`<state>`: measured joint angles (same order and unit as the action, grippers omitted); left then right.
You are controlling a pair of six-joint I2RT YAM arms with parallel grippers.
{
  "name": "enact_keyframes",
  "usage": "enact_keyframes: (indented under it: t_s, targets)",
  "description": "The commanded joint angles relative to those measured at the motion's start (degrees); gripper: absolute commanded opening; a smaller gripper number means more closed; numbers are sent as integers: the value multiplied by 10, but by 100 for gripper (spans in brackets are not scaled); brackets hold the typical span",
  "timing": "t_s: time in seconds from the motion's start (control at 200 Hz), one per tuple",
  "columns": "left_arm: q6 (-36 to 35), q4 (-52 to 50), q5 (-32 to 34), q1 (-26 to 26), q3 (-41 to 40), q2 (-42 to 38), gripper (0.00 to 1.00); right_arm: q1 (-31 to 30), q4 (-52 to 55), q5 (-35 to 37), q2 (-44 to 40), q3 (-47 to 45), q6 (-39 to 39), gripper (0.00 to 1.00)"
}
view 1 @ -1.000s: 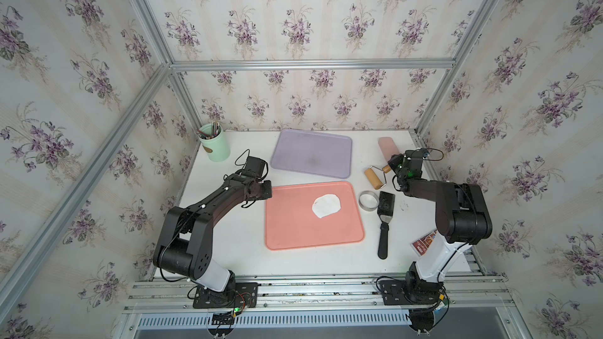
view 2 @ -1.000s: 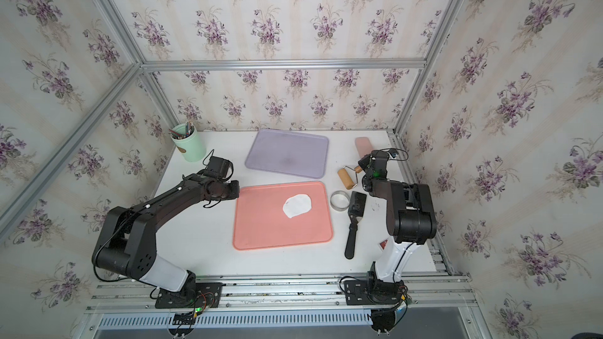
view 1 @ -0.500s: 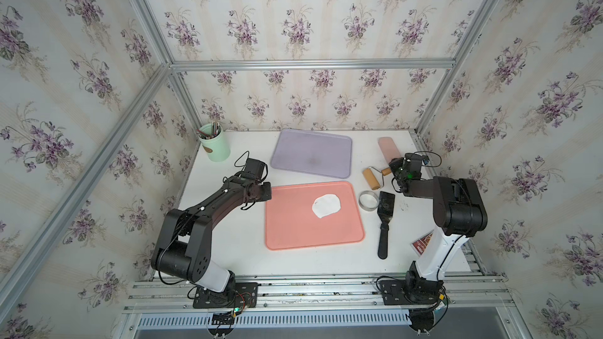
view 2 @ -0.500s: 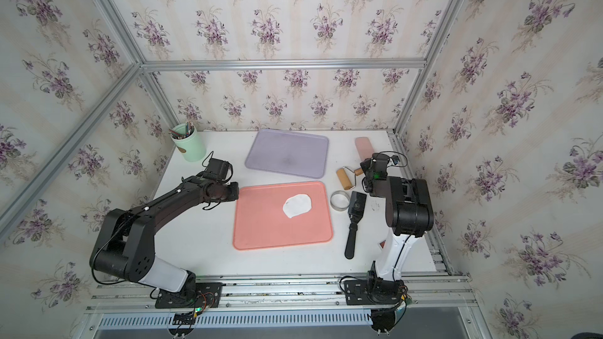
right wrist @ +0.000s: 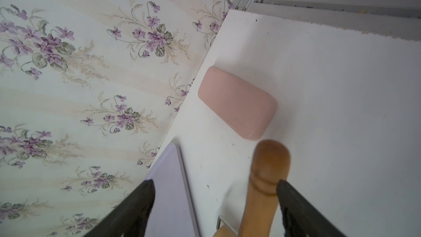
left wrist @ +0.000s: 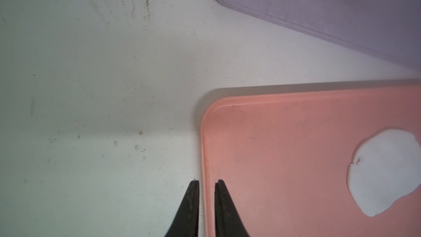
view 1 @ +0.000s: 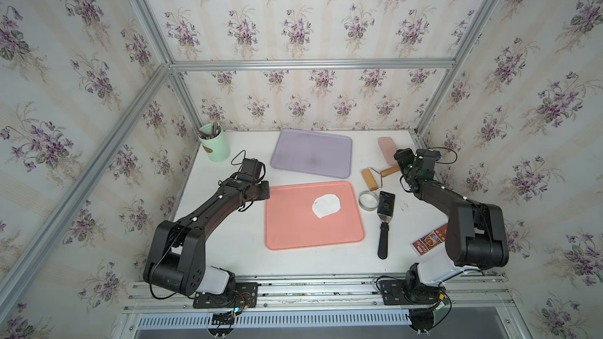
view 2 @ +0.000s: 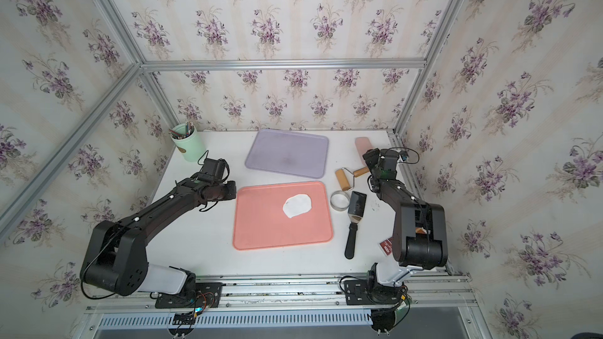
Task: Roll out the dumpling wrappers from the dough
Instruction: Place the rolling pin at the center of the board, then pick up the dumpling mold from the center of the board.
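In the left wrist view, the flat white dough disc [left wrist: 385, 172] and the salmon-pink rectangular plastic tray [left wrist: 273, 156] are cut off at the edge. The wooden roller handle [right wrist: 266, 178] is blurred. The red printed card [view 1: 429, 242] is partly hidden by the right arm [view 1: 456, 210].

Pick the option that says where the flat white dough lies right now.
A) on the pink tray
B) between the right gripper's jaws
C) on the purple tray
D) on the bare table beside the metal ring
A: in both top views the dough lies flat on the pink tray, apart from the purple tray and the right arm.
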<state>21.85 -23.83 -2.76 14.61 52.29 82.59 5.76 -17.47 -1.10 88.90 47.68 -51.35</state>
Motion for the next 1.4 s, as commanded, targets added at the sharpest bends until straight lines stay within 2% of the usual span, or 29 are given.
enact_keyframes:
  t_s: [0.0, 0.065, 0.145, 0.215, 0.335, 0.584, 0.729, 0.899, 0.989, 1.134, 1.229, 1.394]
  targets:
    - [-9, -3, 5, 0, -2, -4, 17, 13, 78, -29, -30, -18, 44, 91]
    - [-11, 0, 1, 0, -2, -1, 17, 30, 91, -29, -46, -24, 49, 92]
    - [-14, -2, -7, 1, 2, 1, 17, 30, 115, -32, -60, -11, 93, 92]
    - [-12, -11, -9, 4, 4, -1, 16, 14, 195, -55, -41, 30, 136, 90]
    - [-5, 6, -22, 24, -11, -11, 16, -47, 303, -2, -23, 50, 200, 82]
    - [4, 17, -19, 42, -8, 3, 16, -128, 390, 96, 26, 60, 255, 63]
    - [0, 4, -1, 43, -1, 0, 16, -146, 390, 98, 34, 58, 274, 52]
    - [-4, 9, 15, 42, -13, -30, 16, -164, 398, 120, 37, 51, 278, 46]
    - [-6, -3, 24, 42, -6, -32, 16, -167, 385, 85, 29, 42, 284, 45]
    - [-8, -10, 30, 42, -2, -29, 16, -170, 380, 77, 29, 30, 283, 39]
    - [-9, -7, 26, 43, -2, -27, 28, -176, 372, 70, 26, 22, 286, 35]
    - [-7, -6, 24, 42, 1, -20, 34, -178, 366, 66, 31, 17, 290, 26]
